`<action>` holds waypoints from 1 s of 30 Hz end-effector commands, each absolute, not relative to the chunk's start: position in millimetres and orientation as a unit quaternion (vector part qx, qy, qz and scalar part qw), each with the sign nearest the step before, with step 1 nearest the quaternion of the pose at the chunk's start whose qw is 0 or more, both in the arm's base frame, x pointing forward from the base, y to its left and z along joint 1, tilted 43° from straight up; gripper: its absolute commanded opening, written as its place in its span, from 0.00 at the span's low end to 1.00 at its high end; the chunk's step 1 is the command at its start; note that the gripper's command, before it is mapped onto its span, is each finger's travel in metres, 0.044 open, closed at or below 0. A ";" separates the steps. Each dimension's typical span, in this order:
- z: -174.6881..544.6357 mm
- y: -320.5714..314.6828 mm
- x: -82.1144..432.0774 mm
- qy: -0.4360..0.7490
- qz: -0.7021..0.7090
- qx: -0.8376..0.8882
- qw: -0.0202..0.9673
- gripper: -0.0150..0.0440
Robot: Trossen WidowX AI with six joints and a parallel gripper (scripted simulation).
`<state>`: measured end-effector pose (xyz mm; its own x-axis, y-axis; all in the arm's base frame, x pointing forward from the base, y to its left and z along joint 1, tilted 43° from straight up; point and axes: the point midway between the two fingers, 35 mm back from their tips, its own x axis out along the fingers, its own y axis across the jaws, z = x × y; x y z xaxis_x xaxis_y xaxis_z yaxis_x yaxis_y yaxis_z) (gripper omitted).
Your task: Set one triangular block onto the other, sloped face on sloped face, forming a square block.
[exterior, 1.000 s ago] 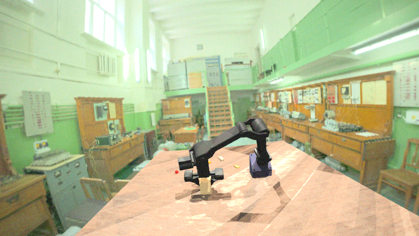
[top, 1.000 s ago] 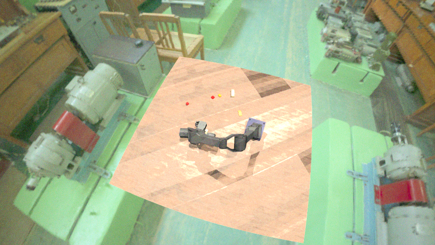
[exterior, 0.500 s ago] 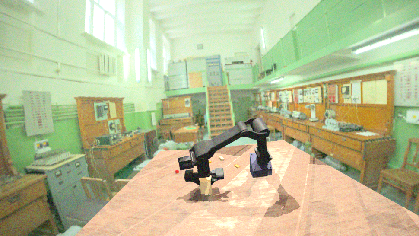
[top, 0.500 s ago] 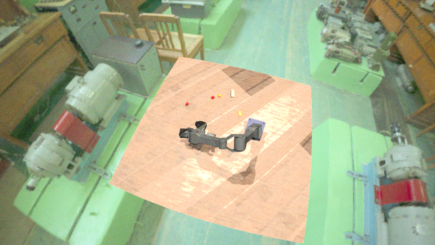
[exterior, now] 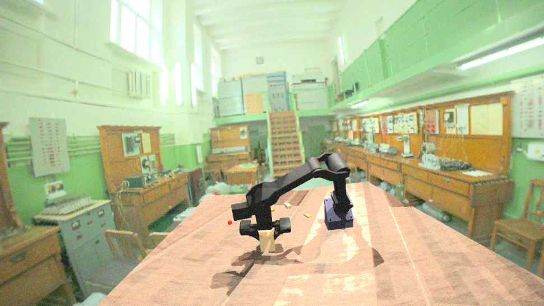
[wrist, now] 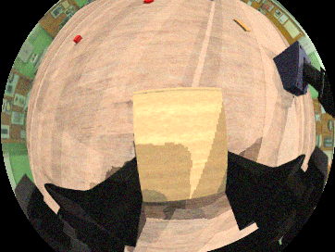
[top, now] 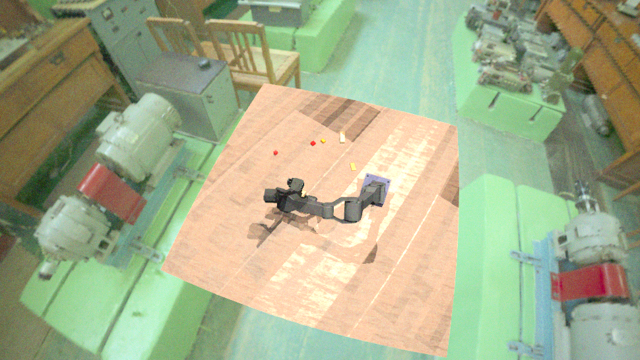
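Note:
My gripper point(exterior: 266, 236) point(wrist: 179, 155) is shut on a pale wooden triangular block point(top: 303, 194) point(exterior: 267, 244) point(wrist: 178, 125). One finger is on each side of it. The held wood shows a broad, flat, nearly level upper face in the wrist view and an upright front in the exterior view. Its lower edge looks to meet the table point(top: 380, 290) point(exterior: 437, 265). The fingers and shadows hide its ends. I cannot make out a slanting seam, nor tell whether the second triangular block lies under it. In the top view the arm covers most of it.
Beyond the gripper lie two small red blocks point(top: 275, 152) point(top: 313, 143), a small yellow block point(top: 323, 140), a flat yellow piece point(top: 352, 166) point(exterior: 307, 215) point(wrist: 241, 25) and an oblong pale block point(top: 342, 137) point(exterior: 287, 205). The arm's purple base point(top: 366, 180) point(exterior: 339, 223) point(wrist: 291, 69) stands to the right.

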<state>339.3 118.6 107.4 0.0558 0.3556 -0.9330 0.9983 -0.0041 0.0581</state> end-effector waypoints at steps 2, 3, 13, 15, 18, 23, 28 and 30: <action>107.4 118.6 339.3 0.569 -0.385 0.595 0.417 0.65; 107.4 118.6 339.3 0.569 -0.385 0.595 0.417 0.70; 107.4 118.6 339.3 0.569 -0.385 0.595 0.417 1.00; 107.4 118.6 339.3 0.569 -0.385 0.595 0.417 1.00; 109.5 117.9 339.7 0.569 -0.385 0.595 0.417 1.00; 163.5 97.7 341.7 0.569 -0.386 0.594 0.418 1.00; 209.8 79.6 333.4 0.569 -0.386 0.594 0.418 1.00; 209.8 79.6 333.4 0.569 -0.386 0.594 0.418 1.00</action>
<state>337.9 80.9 201.7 0.0705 0.3472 -0.9352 0.9974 -0.0136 0.0701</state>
